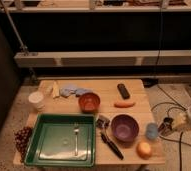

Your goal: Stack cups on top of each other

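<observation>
**Empty gripper just right of the blue cup, a short way from reaching it**

We take the blue cup (152, 131) as our marker. It stands upright near the right edge of the tabletop (139, 91), mouth up. The purple bowl (124, 127) is just beside it on the left and an orange fruit (144, 149) lies just in front.

The gripper (170, 126) hangs just to the right of the blue cup, at the tabletop's edge. The jaws look closed with no cup in them. We judge this from seeing only the gripper's own dark fingers at the arm's tip.

The coming move turns on a short sideways gap. The blue cup lies to the left of the jaws and slightly lower, so we expect a leftward move and then the jaws opening to grasp it.
</observation>
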Tool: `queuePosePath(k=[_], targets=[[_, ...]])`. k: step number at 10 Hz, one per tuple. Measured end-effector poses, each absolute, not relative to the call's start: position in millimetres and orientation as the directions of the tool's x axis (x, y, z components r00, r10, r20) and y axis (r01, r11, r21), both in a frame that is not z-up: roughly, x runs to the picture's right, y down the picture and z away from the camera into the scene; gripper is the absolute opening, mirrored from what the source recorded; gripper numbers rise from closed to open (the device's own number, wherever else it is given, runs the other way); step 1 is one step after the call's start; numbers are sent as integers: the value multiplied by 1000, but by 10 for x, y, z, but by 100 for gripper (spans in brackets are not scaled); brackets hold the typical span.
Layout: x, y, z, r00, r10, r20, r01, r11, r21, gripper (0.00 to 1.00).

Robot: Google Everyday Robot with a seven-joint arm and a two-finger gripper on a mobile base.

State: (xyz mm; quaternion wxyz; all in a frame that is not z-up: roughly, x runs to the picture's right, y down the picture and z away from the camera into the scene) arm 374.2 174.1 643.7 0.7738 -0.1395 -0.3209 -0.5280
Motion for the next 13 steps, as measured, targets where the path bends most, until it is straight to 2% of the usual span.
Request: queuePosePath(k=[13], targets=[[3649,1880,6917,195,-731,654,913,379,151,0]])
